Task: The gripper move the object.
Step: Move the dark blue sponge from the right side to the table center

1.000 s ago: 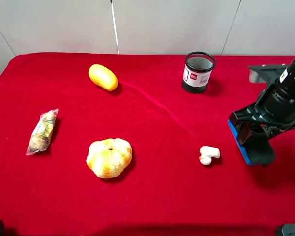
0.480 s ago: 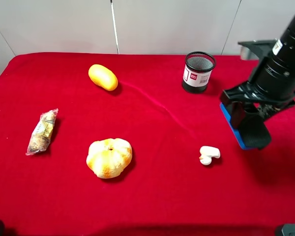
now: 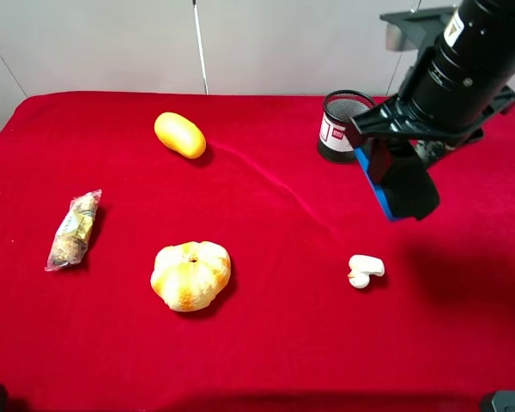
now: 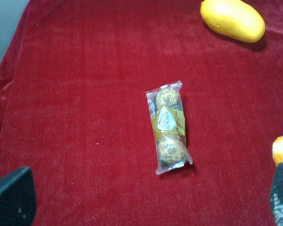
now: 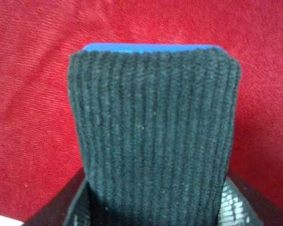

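Right, the eraser [image 3: 399,184] is clamped in my right gripper [image 3: 409,153], felt side toward the wrist camera, blue base behind, hanging tilted above the red cloth [image 3: 266,343]. The mesh cup [image 3: 346,126] is just beside it and the white piece [image 3: 365,269] lies on the cloth nearby. My left gripper [image 4: 146,197] is spread wide, facing the candy pack [image 4: 169,127] from a distance.

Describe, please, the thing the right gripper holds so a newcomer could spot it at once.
At the red table's right side, by the black mesh cup, the right gripper holds it raised. It is a flat oblong eraser, dark felt on blue, unlike the small white piece.
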Motion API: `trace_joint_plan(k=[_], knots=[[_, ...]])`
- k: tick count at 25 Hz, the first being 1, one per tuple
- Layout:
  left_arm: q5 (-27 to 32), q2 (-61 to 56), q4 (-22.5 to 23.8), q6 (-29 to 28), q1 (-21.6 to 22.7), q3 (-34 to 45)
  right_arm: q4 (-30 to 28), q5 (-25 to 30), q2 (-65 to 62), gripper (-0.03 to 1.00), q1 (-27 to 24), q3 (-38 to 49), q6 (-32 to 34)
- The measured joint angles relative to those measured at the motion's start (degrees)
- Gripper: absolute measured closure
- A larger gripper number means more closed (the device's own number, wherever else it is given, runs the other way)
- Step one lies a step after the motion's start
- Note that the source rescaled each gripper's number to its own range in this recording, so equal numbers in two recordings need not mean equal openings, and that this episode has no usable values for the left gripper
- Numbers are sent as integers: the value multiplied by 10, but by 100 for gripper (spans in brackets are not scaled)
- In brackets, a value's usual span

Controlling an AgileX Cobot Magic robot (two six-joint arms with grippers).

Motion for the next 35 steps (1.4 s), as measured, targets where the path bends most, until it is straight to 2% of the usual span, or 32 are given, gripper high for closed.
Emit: trace_joint_plan(k=[9, 21, 28, 35], knots=[[0, 0, 0, 0, 0, 0, -14, 51, 78, 96, 58, -95, 8], [0, 0, 0, 0, 0, 0, -35, 67, 193, 96, 130, -216, 9], [0, 0, 0, 0, 0, 0, -40, 67, 266, 96, 153, -291, -14], [0, 0, 0, 0, 0, 0, -39, 68, 322, 96, 155, -326, -68]])
